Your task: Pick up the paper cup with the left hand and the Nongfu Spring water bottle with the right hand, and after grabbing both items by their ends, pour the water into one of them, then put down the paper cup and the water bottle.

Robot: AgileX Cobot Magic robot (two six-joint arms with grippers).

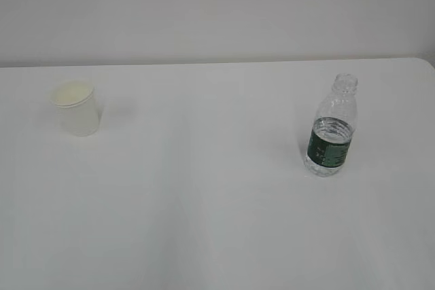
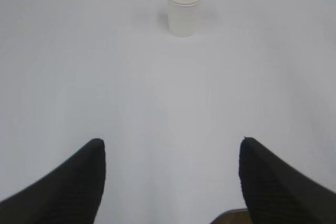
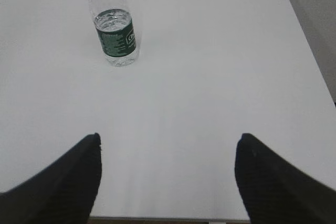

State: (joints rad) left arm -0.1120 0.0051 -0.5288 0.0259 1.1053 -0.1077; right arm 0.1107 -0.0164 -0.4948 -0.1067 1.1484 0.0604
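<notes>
The cup stands upright at the far left of the table, the uncapped bottle upright well apart on the right, with water up to its green label. Both the left gripper and the right gripper hang near the table's front edge, fingers spread wide and empty. The reach should go best if the left gripper goes straight forward and the right one forward and leftward, the left taking the cup low on its wall without squashing it, the right clasping the bottle near its base so the neck tips freely.

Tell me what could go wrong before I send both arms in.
1. The bottle has no cap and holds water; a nudge from the right fingers could tip it and spill.
2. The paper cup looks light and empty, so the left fingers might push it or crush it.
</notes>
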